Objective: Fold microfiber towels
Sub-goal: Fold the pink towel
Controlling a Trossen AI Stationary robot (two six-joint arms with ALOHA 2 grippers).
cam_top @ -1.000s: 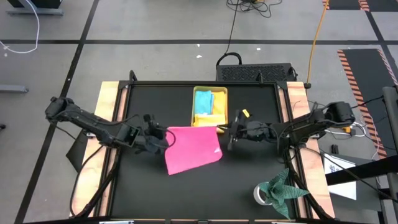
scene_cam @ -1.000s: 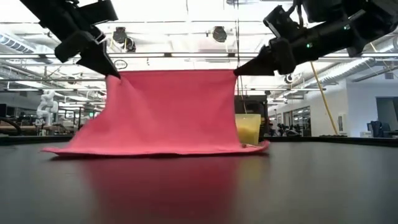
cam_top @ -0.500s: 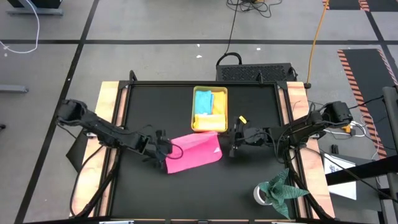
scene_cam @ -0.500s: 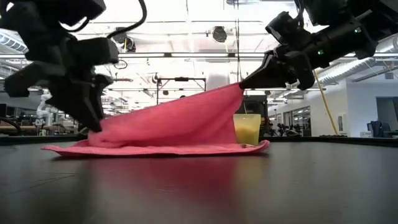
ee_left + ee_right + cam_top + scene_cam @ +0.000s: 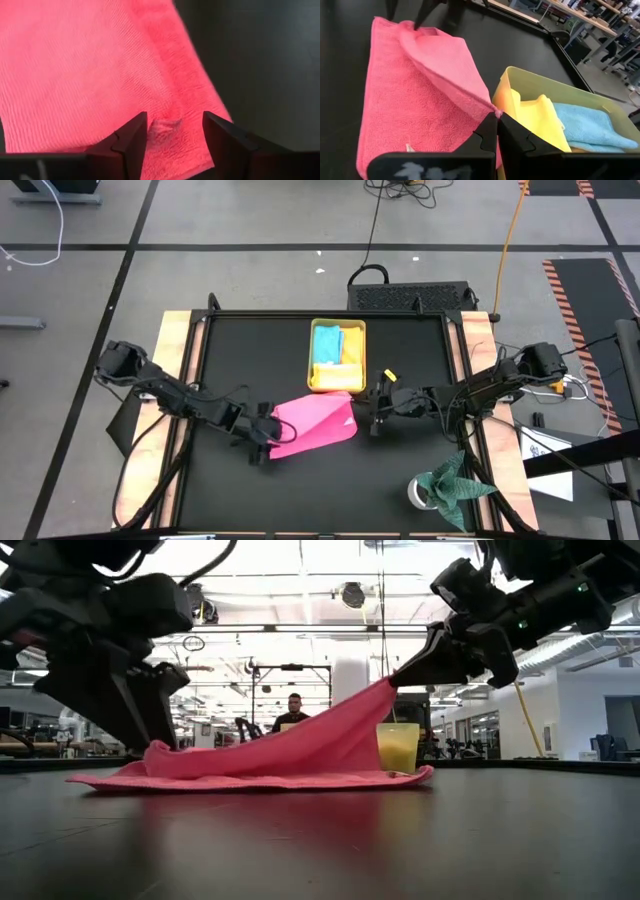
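The pink towel (image 5: 315, 425) lies on the black table in front of the yellow tray (image 5: 362, 340), doubled over on itself. Its right far corner is raised by my right gripper (image 5: 372, 415), which is shut on it. My left gripper (image 5: 262, 442) points steeply down at the towel's left near end and is open. Its fingers stand on either side of a small crumpled corner (image 5: 165, 126) that lies on the lower layer. A yellow towel (image 5: 540, 117) and a light blue towel (image 5: 585, 125) lie in the tray. My right gripper pinches the pink towel's raised corner (image 5: 489, 107) between its two fingertips. The fingers come from the table's right, slanting a little down. From the corner the cloth slopes down to the left (image 5: 290, 740), and the rest lies flat on the table.
A green plant in a white pot sits at the table's near right corner. Wooden strips (image 5: 178, 380) run along both side edges. Bare black tabletop lies near and left of the towel.
My left gripper has gone down and toward the near edge, tipped steeply downward, laid its corner on the towel's lower layer and opened, letting go. The towel's upper edge, held level between both grippers before, now slopes from the right gripper down to the table.
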